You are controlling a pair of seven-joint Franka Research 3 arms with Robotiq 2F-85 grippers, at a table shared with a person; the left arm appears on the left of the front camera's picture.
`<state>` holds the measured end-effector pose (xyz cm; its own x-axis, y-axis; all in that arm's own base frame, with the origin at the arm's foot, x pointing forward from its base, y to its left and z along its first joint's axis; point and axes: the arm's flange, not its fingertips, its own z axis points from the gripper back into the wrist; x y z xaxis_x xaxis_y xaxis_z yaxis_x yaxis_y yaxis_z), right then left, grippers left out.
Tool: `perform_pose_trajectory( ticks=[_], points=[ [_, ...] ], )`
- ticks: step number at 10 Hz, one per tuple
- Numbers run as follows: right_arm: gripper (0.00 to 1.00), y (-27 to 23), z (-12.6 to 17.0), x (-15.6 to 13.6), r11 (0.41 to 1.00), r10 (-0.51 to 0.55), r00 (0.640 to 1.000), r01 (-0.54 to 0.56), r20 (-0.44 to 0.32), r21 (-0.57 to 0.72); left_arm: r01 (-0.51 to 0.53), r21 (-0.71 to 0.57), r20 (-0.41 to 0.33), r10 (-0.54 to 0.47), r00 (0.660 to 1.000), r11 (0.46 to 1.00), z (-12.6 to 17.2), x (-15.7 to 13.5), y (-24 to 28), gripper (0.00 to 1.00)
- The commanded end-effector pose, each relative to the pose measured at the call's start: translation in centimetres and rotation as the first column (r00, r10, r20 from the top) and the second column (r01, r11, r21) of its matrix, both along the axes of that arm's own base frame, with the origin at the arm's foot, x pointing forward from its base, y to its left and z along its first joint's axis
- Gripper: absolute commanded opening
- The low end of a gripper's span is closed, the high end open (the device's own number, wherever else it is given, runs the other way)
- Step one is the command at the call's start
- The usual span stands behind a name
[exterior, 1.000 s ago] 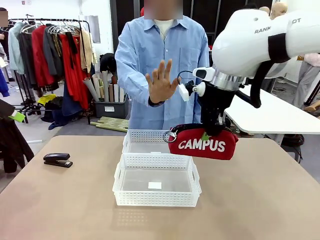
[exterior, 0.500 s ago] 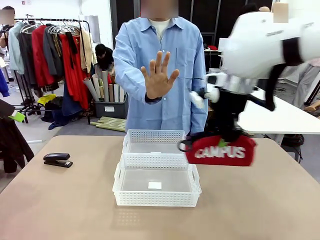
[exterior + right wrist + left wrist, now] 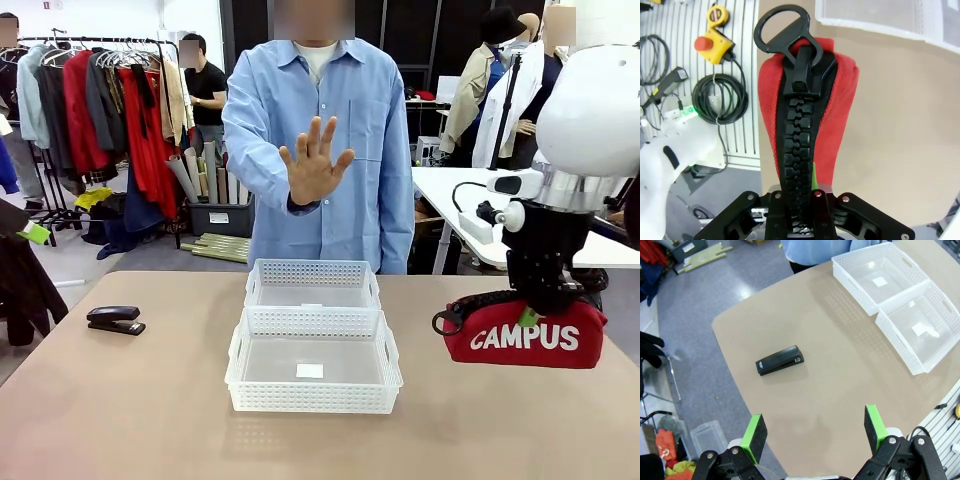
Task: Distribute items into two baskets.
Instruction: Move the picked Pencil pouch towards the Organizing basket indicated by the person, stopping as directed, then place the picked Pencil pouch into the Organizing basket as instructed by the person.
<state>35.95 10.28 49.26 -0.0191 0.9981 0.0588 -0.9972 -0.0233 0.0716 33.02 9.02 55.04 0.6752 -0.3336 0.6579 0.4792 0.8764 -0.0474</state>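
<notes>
Tan tabletop [image 3: 150, 420] is holding the two baskets [image 3: 312, 395]; right of them, the right gripper [image 3: 543, 298] is clamping the red pouch [image 3: 525, 340] low, probably risking snagging a basket rim if swung across.

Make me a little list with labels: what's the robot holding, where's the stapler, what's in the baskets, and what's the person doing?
Holding: right gripper shut on the red pouch, at the table's right side
Other gripper: left gripper open, above the table, holding nothing
Stapler: stapler lies on the table's left side
Baskets: near basket and far basket in the middle, one behind the other, neither item inside
Person: hand raised, palm toward the robot
</notes>
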Motion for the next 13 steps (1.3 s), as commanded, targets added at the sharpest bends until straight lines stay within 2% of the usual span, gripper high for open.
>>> perform_pose_trajectory(
  ticks=[1,13],
  points=[
    [0.00,0.35,0.42,-0.16,1.000,0.008,1.000,-0.008,0.004,-0.004,-0.001,0.003,-0.001,0.001,1.000,1.000,-0.03,0.01,0.08,1.00],
    [0.00,0.35,0.42,-0.16,1.000,0.008,1.000,-0.008,0.004,-0.004,-0.001,0.003,-0.001,0.001,1.000,1.000,-0.03,0.01,0.08,1.00]
  ],
)
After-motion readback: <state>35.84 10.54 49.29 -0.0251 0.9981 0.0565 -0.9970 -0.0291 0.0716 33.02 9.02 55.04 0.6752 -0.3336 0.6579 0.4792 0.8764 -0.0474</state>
